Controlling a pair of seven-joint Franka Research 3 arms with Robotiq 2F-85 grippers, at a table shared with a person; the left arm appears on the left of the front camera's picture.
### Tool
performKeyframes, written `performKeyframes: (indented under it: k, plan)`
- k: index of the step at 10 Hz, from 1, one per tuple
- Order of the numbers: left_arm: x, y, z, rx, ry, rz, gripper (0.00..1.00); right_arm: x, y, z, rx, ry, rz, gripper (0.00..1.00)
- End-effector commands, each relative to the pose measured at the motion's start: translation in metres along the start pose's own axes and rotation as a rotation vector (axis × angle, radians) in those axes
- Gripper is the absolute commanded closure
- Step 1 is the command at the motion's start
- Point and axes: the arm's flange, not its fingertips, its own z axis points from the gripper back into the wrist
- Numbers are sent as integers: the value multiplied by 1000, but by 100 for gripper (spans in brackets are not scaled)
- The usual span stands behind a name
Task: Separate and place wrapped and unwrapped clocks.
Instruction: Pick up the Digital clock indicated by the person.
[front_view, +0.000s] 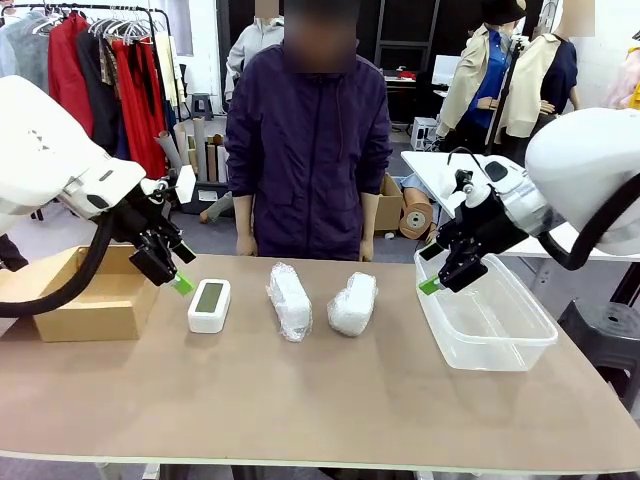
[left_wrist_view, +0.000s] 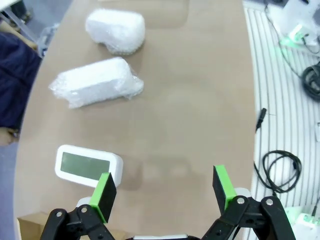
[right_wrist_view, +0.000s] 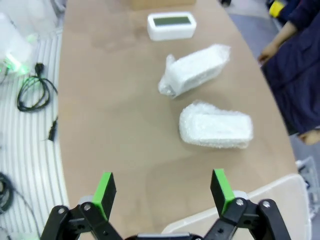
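Two wrapped clocks (front_view: 289, 300) (front_view: 352, 303) lie side by side on the table (front_view: 300, 400) just right of the bare clock (front_view: 209, 304), the left gripper (left_wrist_view: 162, 187) wide open and empty just left of that clock, and the right gripper (right_wrist_view: 162, 187) equally open and empty well to its right, by a clear tub (front_view: 500, 340).

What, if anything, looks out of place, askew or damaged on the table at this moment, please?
Nothing stands out. The bare clock, the middle bundle and the right-hand bundle lie intact in a row, the bundles only slightly angled.
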Motion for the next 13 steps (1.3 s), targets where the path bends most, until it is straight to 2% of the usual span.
performKeyframes:
  k: [1, 5, 8, 11, 13]
  plan:
    - [1, -9, 0, 3, 13, 0, 0, 4, 8, -2, 1, 37, 2, 0]
    - [2, -3, -2, 8, 30, 0, 0, 2, 5, -3, -3, 41, 7, 0]
    - [1, 29, 30, -55, -77, -150, 0, 19, -29, 28, 58, -81, 114, 0]
    - [-3, 50, 62, -63, -198, -170, 0, 24, -47, 55, 95, -179, 146, 0]
    - [-6, 62, 79, -40, -228, -173, 0, 24, -60, 70, 94, -226, 155, 0]
